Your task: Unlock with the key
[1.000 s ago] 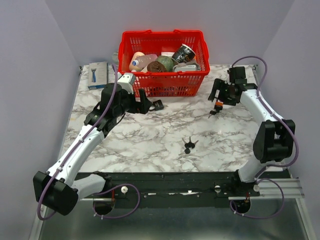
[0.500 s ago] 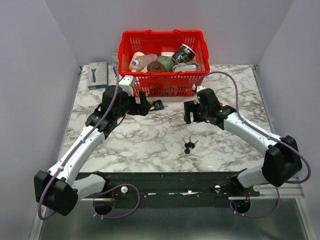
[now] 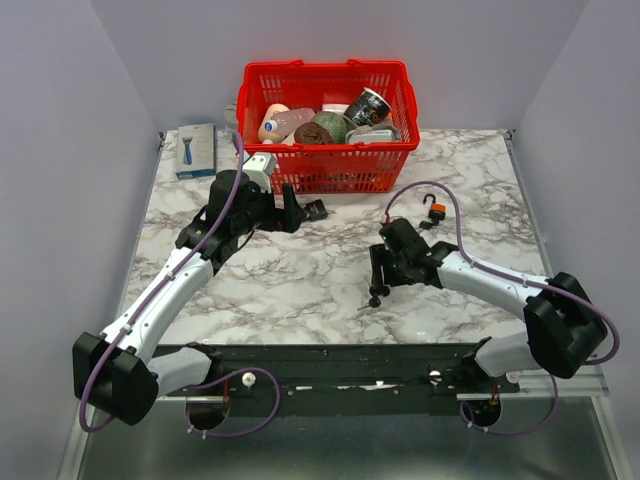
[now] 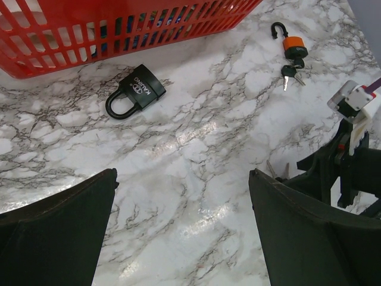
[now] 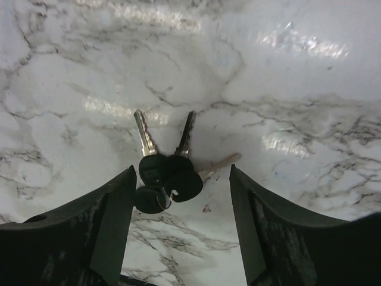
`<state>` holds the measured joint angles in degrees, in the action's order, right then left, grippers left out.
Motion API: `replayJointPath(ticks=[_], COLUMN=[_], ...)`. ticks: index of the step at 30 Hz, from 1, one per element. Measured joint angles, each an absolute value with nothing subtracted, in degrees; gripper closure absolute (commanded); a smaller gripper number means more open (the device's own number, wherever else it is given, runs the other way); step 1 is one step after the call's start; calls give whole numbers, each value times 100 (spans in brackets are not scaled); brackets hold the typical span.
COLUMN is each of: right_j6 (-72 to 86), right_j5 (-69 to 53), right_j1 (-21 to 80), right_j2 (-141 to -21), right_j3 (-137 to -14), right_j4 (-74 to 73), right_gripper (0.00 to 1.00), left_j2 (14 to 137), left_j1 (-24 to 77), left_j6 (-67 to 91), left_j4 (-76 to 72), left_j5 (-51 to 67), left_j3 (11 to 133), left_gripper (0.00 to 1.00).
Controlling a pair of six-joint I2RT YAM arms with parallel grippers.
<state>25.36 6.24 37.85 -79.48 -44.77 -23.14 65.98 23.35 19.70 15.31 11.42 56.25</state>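
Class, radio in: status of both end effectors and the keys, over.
Left end effector open, black padlock ahead. Right end effector open, straddling key bunch, ungripped. Nothing in the way.

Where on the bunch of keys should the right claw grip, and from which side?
Take the bunch of keys by its stacked black heads, coming straight down. It lies flat on the table with thin blades fanned out. The heads are the thickest part, and the open right claw straddles them.
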Motion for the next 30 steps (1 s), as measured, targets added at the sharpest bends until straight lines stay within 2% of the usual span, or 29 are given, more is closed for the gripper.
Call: replayJointPath(ticks=[19, 30], right_j6=[3745, 3765], right_j5=[381, 163], right_j1=[3970, 3977], right_j2=[-7697, -8468], right_j3=[-3927, -4303], right_j4=[-2416, -1955], right_gripper=[36, 41], left_j2=[6595, 6595], left_j1=[2370, 2375], left_j6=[2040, 2043], left_j4=[1507, 1507], left_j5=[1376, 1398], left_j3=[5625, 5625], left_gripper=[2, 2])
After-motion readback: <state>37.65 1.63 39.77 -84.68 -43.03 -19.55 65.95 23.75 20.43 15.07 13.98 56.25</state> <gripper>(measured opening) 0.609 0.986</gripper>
